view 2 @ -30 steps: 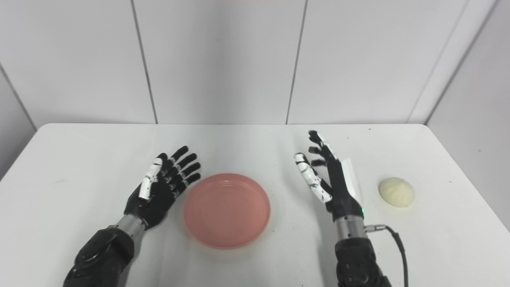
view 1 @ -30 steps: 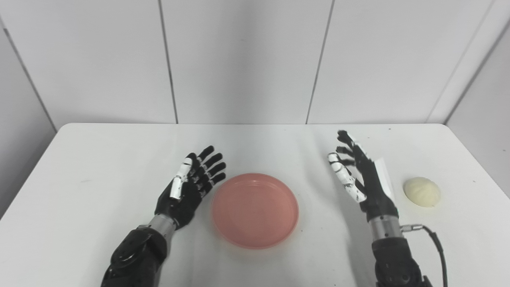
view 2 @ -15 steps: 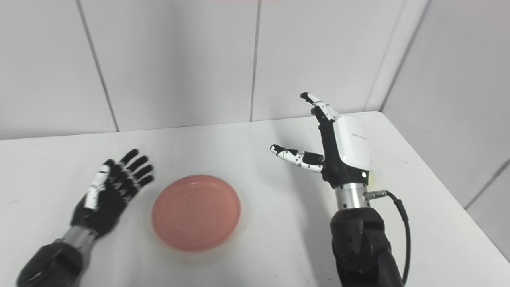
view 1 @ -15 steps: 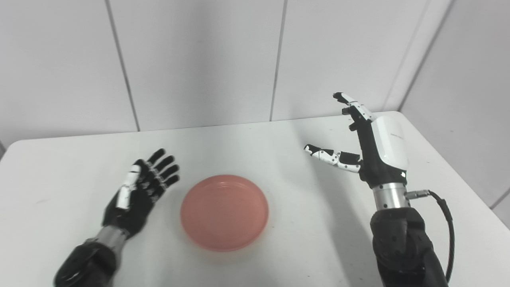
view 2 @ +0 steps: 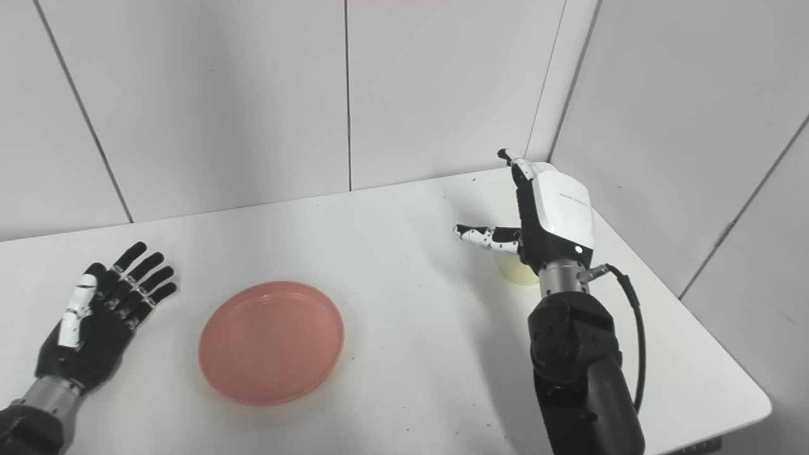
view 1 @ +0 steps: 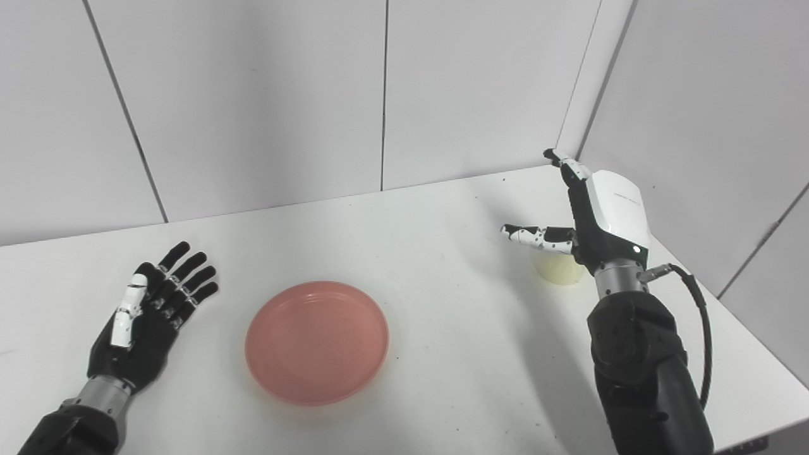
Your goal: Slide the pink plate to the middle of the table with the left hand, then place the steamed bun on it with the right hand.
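Observation:
The round pink plate lies flat and empty on the white table. My left hand rests palm up and open to the left of the plate, a gap between them. My right hand is raised over the far right of the table, open, fingers pointing up and thumb stretched out to the left. Right below it sits the pale steamed bun, mostly hidden behind the hand and wrist; in the right eye view only a sliver of the bun shows. The hand holds nothing.
White wall panels stand behind the table and meet in a corner at the far right. The table's right edge runs close past my right forearm, from whose wrist a black cable loops.
The camera has swung to the right, shifting the whole picture left. My right hand rose and moved right until it stood over the bun. My left hand drew away from the plate.

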`<move>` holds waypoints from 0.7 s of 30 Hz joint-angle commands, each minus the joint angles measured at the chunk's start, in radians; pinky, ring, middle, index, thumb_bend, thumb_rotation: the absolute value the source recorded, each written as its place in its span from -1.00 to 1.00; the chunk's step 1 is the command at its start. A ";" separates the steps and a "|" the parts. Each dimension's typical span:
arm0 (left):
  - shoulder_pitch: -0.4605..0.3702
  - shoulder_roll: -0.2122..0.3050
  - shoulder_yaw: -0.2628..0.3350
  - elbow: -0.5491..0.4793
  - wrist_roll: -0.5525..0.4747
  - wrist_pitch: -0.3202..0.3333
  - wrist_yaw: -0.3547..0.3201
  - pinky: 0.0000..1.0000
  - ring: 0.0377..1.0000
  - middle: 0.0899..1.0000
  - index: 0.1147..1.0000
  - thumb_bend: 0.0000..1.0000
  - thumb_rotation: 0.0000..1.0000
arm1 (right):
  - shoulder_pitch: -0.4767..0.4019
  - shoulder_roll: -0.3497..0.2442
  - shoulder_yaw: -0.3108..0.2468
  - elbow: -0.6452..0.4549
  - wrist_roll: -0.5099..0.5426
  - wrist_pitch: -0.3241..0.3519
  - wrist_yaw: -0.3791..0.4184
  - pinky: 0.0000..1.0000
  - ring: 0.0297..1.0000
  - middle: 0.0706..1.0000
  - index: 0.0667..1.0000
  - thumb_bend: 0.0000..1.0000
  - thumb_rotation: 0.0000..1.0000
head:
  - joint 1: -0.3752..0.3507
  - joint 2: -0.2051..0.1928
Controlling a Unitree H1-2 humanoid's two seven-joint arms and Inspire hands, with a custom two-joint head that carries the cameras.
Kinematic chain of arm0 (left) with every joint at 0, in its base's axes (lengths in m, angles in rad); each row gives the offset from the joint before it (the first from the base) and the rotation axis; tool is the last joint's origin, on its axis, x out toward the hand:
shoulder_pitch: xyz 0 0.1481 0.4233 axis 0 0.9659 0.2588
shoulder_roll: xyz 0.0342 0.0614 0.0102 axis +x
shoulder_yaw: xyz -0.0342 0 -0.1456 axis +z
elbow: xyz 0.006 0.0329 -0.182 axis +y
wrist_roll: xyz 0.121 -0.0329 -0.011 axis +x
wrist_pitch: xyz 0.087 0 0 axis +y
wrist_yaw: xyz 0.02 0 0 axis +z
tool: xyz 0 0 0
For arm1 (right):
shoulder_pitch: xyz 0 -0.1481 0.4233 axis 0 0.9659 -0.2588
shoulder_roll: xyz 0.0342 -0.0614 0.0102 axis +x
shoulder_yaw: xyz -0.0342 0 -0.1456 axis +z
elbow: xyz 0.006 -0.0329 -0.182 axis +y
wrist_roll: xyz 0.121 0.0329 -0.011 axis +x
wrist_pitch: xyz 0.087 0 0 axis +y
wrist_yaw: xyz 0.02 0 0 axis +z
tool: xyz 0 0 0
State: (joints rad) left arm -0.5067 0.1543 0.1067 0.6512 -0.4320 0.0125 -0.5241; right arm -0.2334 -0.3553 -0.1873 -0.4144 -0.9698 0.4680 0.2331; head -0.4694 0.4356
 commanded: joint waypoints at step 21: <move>0.114 0.051 0.014 0.090 0.033 0.068 0.013 0.60 0.62 0.66 0.63 0.03 0.59 | -0.077 -0.073 -0.015 0.252 0.057 0.000 -0.108 0.34 0.64 0.68 0.64 0.56 -0.12 | -0.042 0.042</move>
State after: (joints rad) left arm -0.5128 0.1780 0.1244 0.6723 -0.4321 -0.0069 -0.5423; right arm -0.2675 -0.3973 -0.1944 -0.1484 -0.9101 0.4691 0.1585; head -0.5077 0.4725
